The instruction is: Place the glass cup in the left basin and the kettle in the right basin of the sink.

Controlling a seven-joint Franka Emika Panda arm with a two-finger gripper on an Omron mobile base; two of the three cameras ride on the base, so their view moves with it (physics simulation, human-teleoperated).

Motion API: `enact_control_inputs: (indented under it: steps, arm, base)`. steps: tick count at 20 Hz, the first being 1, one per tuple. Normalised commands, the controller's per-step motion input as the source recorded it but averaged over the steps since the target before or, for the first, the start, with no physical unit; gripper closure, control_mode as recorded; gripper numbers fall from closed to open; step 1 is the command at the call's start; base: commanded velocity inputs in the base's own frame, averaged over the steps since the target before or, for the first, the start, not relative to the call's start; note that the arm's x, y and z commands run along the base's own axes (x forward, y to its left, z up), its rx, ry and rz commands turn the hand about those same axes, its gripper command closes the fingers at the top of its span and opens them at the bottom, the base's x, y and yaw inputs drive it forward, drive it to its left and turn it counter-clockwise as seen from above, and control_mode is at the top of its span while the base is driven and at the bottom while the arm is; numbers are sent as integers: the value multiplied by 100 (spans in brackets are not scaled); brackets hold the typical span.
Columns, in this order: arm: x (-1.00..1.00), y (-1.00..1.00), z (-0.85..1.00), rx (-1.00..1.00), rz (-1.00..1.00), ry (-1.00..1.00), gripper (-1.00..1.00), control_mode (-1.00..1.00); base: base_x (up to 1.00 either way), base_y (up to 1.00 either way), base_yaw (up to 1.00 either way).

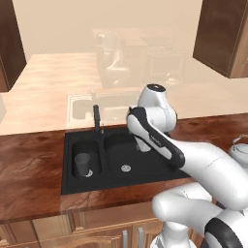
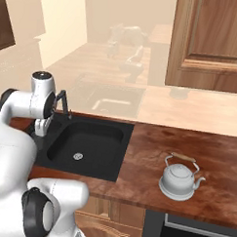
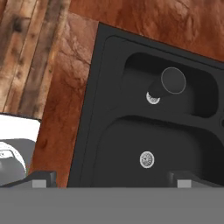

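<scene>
The glass cup (image 1: 82,163) stands upright in the left basin (image 1: 95,154) of the black sink (image 1: 97,186), beside its drain. In the hand view the glass cup (image 3: 173,80) shows from above in the narrow left basin (image 3: 199,98). The wide right basin (image 1: 121,152) holds just its silver drain (image 1: 125,168). My gripper (image 1: 143,145) hangs open over the right basin (image 3: 131,140), empty, its fingertips (image 3: 43,178) wide apart. The kettle (image 2: 179,179) sits on the counter right of the sink, far from the gripper.
A slim black faucet (image 1: 97,118) rises behind the divider between the basins. Dark wood counter (image 2: 153,146) surrounds the sink. Wall cabinets (image 1: 223,36) hang at the upper right and upper left. The kettle (image 1: 240,147) is at the left base view's right edge.
</scene>
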Motion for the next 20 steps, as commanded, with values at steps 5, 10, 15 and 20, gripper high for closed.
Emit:
enact_control_inputs:
  steps: [5,10,15,20]
  arm:
    - [-28,-41,25,0,-5,0,-100,-100]
    - [-24,-40,31,0,-6,0,-100,-100]
    - [-25,-37,24,0,-7,0,-100,-100]
    - [-26,-35,17,0,-7,0,-100,-100]
  base:
    - [0,0,0]
    - [0,0,0]
    - [0,0,0]
    - [0,0,0]
